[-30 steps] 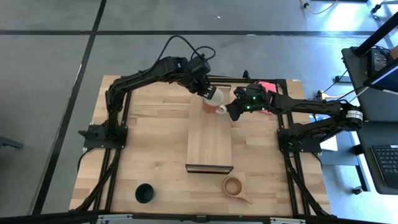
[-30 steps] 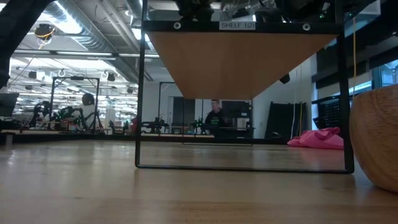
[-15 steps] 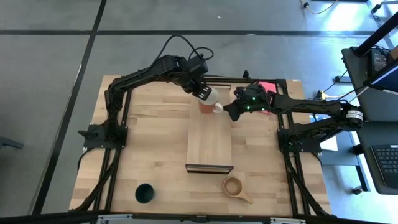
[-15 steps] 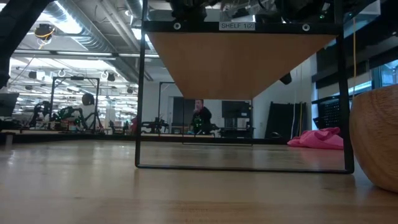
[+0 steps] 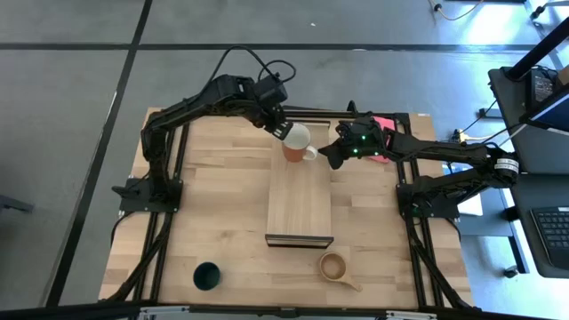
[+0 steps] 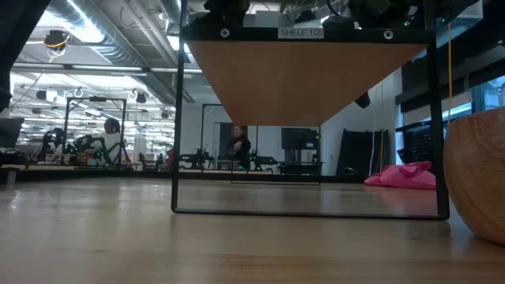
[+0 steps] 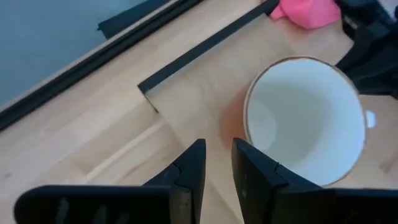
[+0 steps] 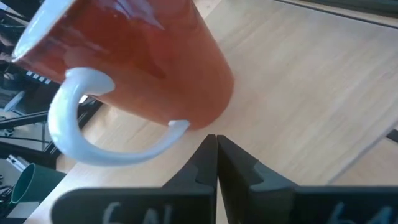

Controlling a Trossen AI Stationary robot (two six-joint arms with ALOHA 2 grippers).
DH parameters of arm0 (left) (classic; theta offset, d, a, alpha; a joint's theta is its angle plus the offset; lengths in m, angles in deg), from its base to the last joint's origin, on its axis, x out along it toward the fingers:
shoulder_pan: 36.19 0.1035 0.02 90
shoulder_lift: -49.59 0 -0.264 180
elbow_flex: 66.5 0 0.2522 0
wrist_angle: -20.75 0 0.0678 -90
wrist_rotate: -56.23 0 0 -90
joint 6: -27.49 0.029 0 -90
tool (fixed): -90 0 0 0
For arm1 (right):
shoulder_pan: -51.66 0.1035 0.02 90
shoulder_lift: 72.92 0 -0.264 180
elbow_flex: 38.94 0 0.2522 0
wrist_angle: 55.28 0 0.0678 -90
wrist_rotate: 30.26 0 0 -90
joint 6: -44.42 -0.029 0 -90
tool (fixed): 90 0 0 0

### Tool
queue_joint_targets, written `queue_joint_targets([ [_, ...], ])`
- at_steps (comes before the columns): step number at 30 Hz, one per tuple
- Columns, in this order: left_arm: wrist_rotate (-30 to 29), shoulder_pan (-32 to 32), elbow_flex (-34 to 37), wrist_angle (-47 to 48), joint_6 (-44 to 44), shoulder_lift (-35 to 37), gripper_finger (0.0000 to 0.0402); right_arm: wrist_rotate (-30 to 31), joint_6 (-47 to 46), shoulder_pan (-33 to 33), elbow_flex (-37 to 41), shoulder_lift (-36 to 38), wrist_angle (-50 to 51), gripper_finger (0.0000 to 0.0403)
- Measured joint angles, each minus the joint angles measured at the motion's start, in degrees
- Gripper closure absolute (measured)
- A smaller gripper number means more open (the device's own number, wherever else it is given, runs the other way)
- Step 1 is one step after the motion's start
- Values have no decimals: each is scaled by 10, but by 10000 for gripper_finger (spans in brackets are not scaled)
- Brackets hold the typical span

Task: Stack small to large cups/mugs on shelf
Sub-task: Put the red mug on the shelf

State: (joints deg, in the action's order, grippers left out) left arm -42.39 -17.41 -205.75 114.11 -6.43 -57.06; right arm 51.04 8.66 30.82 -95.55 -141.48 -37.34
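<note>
High view, shelf: the long light-wood shelf (image 5: pixel 300 200) lies on the middle of the butcher-block tabletop (image 5: pixel 213 204), dark end edge toward the near side.
High view, mug: the red-orange mug (image 5: pixel 296 144) stands upright on the shelf's far end, white handle pointing at the right arm.
High view, left gripper: the left gripper (image 5: pixel 281 130) hangs just beside the mug's far-left rim.
High view, right gripper: the right gripper (image 5: pixel 327 153) sits just beside the handle.
High view, other cups: the dark green cup (image 5: pixel 206 276) is at the near-left; the tan wooden cup (image 5: pixel 335 266) is just past the shelf's near end.
Low view: shelf underside (image 6: pixel 304 79) overhead, wooden cup (image 6: pixel 476 177) close by, pink cloth (image 6: pixel 402 175) behind.
Left wrist view: fingers (image 7: pixel 252 171) a narrow gap apart, holding nothing, beside the mug's white inside (image 7: pixel 305 118).
Right wrist view: fingers (image 8: pixel 198 163) pressed together, empty, just by the mug's base (image 8: pixel 143 59); green cup (image 8: pixel 28 185) far off.
</note>
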Motion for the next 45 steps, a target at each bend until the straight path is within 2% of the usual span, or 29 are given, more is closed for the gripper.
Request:
queue_joint_targets([
  [6, -29, 2, 0, 29, 22, -1, 331, -9, -13, 1, 0, 0, -1, 392],
  [11, -57, 13, 0, 65, 30, -1, 331, -66, -15, 3, 0, 5, 2, 393],
  [14, -59, 20, 0, 72, 41, -1, 331, -74, -15, 16, 0, 23, 17, 395],
  [18, -59, 22, 9, 51, 57, -1, 331, -75, -14, 35, 0, 64, 45, 396],
  [23, -54, 22, 54, 10, 83, -2, 331, -64, -32, 53, 0, 96, 49, 395],
  [28, -34, 22, 107, -44, 94, -2, 331, -44, -56, 71, 0, 90, 42, 395],
  [38, -13, 21, 117, -80, 106, -2, 331, -15, -78, 75, 0, 87, 1, 395],
  [41, -11, 19, 117, -83, 106, -2, 331, -17, -92, 74, 0, 81, -7, 395],
  [45, -11, 17, 117, -83, 110, -2, 331, -48, -104, 74, 0, 61, -21, 395],
])
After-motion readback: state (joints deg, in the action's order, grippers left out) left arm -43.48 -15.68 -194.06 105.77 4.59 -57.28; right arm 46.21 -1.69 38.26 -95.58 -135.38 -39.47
